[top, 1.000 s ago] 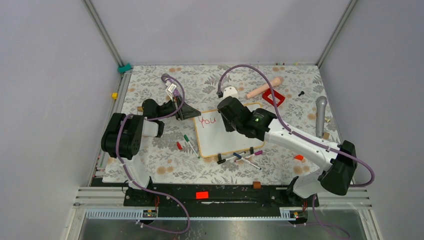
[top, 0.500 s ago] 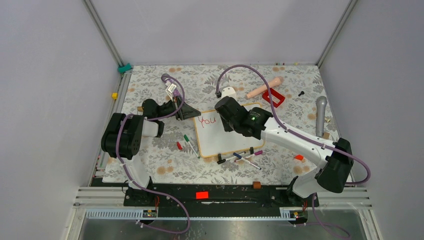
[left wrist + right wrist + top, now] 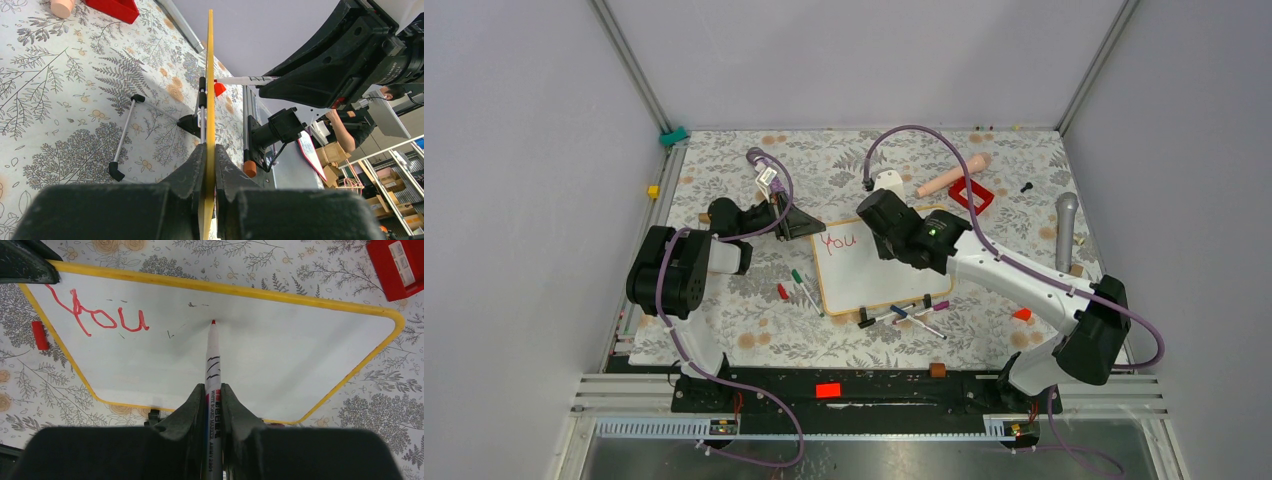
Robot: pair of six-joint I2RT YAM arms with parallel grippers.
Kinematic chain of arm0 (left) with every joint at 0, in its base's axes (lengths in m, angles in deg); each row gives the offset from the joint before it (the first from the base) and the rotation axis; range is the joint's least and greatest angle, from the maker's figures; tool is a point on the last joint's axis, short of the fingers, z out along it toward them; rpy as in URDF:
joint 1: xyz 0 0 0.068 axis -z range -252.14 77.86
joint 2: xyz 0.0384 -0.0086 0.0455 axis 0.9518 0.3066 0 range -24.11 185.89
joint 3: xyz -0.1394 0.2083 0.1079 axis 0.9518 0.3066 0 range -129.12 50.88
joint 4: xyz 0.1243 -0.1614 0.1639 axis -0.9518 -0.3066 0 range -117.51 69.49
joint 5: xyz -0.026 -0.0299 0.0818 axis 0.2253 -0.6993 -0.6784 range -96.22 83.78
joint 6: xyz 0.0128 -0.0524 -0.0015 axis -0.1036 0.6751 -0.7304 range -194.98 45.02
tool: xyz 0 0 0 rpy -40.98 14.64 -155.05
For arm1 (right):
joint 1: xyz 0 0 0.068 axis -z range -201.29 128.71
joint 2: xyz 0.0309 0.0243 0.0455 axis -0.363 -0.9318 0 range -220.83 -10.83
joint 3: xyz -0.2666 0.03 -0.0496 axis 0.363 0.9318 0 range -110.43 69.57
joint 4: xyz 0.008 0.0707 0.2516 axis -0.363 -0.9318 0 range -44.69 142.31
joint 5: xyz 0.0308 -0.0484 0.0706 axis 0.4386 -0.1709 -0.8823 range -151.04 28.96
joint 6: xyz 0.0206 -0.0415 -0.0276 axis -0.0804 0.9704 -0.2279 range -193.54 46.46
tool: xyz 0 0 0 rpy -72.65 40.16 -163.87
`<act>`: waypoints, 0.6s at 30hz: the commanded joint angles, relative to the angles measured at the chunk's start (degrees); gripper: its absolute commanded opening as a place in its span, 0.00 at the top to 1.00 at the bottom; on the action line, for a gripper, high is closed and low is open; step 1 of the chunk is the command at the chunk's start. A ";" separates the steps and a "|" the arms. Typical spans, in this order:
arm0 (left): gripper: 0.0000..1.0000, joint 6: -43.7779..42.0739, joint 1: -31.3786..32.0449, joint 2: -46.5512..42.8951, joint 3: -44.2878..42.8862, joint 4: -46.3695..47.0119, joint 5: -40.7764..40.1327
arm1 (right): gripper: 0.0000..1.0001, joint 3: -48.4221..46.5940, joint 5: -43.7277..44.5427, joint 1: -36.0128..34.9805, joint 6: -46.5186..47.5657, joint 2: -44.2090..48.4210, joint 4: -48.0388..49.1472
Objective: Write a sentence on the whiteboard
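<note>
Between jaws of left gripper (image 3: 209, 152): whiteboard (image 3: 280, 360) frame, clamped. Board judged light, stiff, slick-faced; frame grip sound. Right gripper (image 3: 212, 390) clamped on marker (image 3: 212, 350), tip forward.

Left pincer (image 3: 209, 150) clamped shut, right pincer (image 3: 213, 390) likewise (both pointing inward)

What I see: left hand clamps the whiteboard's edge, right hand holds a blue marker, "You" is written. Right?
No: the right wrist view shows the right hand holding a red-tipped marker, not blue. The left hand clamps the whiteboard's edge; "You" is written.
</note>
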 commanded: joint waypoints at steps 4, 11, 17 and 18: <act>0.98 -1.10 -0.11 -0.47 -0.37 3.72 1.83 | 1.00 -2.12 2.08 0.80 -1.24 -0.61 -0.35; 0.98 -1.12 -0.07 -0.56 -0.27 3.71 1.86 | 1.00 -2.82 1.03 1.69 -0.55 -1.86 -0.26; 0.98 -1.14 -0.07 -0.58 -0.37 3.71 1.94 | 1.00 -4.18 -1.15 1.79 0.03 -3.20 -0.25; 0.98 -1.13 -0.14 -0.56 -0.37 3.71 1.87 | 1.00 -4.30 -1.54 1.79 0.06 -3.32 -0.30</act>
